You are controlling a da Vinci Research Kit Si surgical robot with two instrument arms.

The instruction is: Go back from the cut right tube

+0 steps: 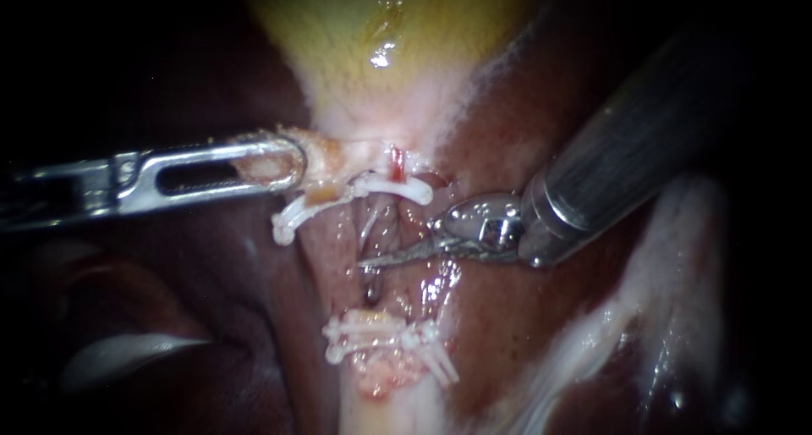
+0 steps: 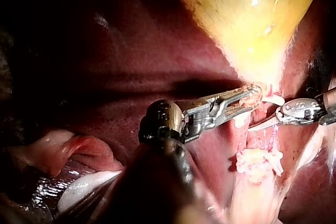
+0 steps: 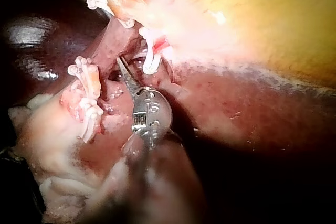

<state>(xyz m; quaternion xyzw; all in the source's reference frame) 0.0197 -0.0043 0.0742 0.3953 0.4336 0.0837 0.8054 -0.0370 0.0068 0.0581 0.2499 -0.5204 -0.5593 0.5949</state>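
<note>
On the right instrument (image 1: pixel 385 257) the end effector, two thin blades, is closed and empty. It lies in the gap of the cut right tube (image 1: pixel 395 159), between the upper clip (image 1: pixel 406 188) and the lower clips (image 1: pixel 381 333). The end effector of the left instrument (image 1: pixel 272 161) is clenched on the gallbladder neck (image 1: pixel 326 157).

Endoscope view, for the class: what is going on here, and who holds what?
My left instrument is shut on neck tissue just below the gallbladder. My right instrument, thin blades together, has its tips in the gap between the upper clips and the lower clips, where the tube is parted. It has not backed away yet.
</note>
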